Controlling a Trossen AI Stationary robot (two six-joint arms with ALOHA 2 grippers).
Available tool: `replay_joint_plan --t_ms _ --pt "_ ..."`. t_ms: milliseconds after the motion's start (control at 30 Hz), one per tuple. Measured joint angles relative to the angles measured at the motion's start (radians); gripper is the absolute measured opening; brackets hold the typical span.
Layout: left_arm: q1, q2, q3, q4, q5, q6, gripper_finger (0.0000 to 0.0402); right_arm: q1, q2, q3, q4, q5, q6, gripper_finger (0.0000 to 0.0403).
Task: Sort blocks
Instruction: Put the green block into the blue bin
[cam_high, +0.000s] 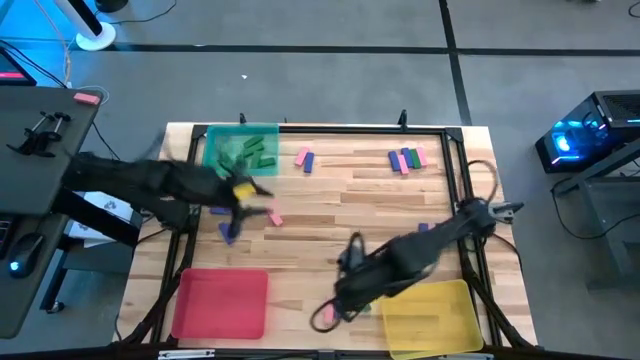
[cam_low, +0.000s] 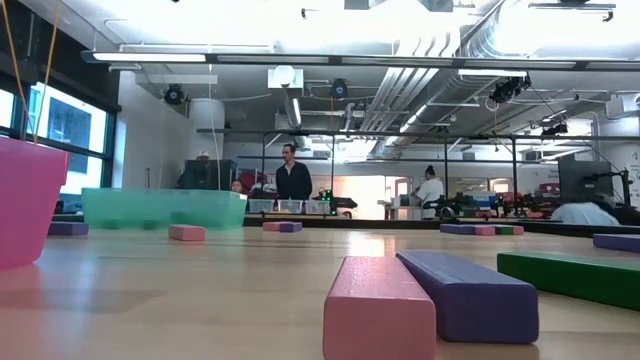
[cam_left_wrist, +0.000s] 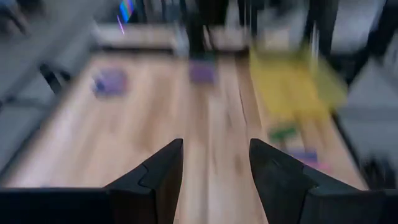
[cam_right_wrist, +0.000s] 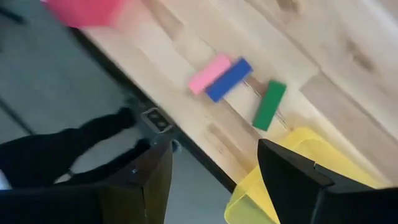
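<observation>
My left gripper (cam_left_wrist: 214, 163) (cam_high: 250, 205) is open and empty over the table's left part, just near-side of the green tray (cam_high: 240, 150), which holds green blocks (cam_high: 252, 156). A pink block (cam_high: 275, 218) and a purple block (cam_high: 230, 232) lie flat close to it. My right gripper (cam_right_wrist: 214, 168) (cam_high: 330, 308) is open and empty over the near edge, left of the yellow tray (cam_right_wrist: 292, 186). Below it a pink block (cam_right_wrist: 209, 73), a blue block (cam_right_wrist: 229, 79) and a green block (cam_right_wrist: 269, 106) lie flat on the wood; these show close up in the low view (cam_low: 380, 305).
A red tray (cam_high: 220, 303) sits at the near left corner and the yellow tray (cam_high: 430, 315) at the near right. More blocks lie at the far side: a pink and purple pair (cam_high: 305, 158) and a mixed group (cam_high: 405, 158). People stand in the room beyond the table (cam_low: 292, 180).
</observation>
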Motion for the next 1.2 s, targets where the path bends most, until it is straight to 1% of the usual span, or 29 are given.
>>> replay_joint_plan --t_ms 67,167,267,333,400,567,633,700,800,867,933,1000,1100,1200 --pt "0.05 -0.071 0.001 0.069 0.024 0.005 0.017 -0.017 0.066 0.0 -0.01 -0.05 0.022 0.021" --pt "0.109 -0.142 0.001 0.134 0.121 0.006 0.017 -0.03 0.176 0.0 -0.026 -0.104 0.05 0.021" --pt "0.138 -0.182 0.001 0.132 0.206 0.006 0.017 -0.034 0.261 -0.002 -0.031 -0.171 0.022 0.021" --pt "0.142 -0.196 0.001 0.115 0.227 0.003 0.017 -0.037 0.286 -0.002 -0.068 -0.206 -0.012 0.021" --pt "0.142 -0.2 0.001 0.093 0.24 -0.003 0.017 -0.046 0.286 -0.014 -0.085 -0.211 -0.053 0.021" --pt "0.141 -0.2 0.001 0.009 0.26 -0.021 0.017 -0.076 0.221 -0.126 -0.079 -0.202 -0.074 0.021" --pt "0.141 -0.2 0.001 -0.006 0.261 -0.03 0.017 -0.08 0.182 -0.211 -0.052 -0.207 -0.072 0.021" --pt "0.141 -0.2 0.001 -0.01 0.261 -0.03 0.017 -0.086 0.12 -0.33 0.007 -0.218 -0.062 0.021" --pt "0.141 -0.2 0.001 -0.004 0.263 -0.03 0.017 -0.101 -0.003 -0.545 0.184 -0.234 -0.018 0.021" --pt "0.141 -0.2 0.001 -0.005 0.263 -0.03 0.017 -0.113 -0.087 -0.681 0.351 -0.243 0.037 0.021" --pt "0.141 -0.198 0.001 -0.005 0.263 -0.038 0.017 -0.122 -0.156 -0.788 0.536 -0.231 0.109 0.021" --pt "0.141 -0.195 0.001 -0.004 0.258 -0.048 0.017 -0.125 -0.187 -0.848 0.651 -0.218 0.15 0.021" --pt "0.141 -0.193 0.001 -0.004 0.249 -0.057 0.017 -0.117 -0.169 -0.885 0.65 -0.219 0.173 0.021" --pt "0.141 -0.192 0.001 0.003 0.241 -0.064 0.017 -0.101 -0.136 -0.892 0.645 -0.212 0.201 0.021"
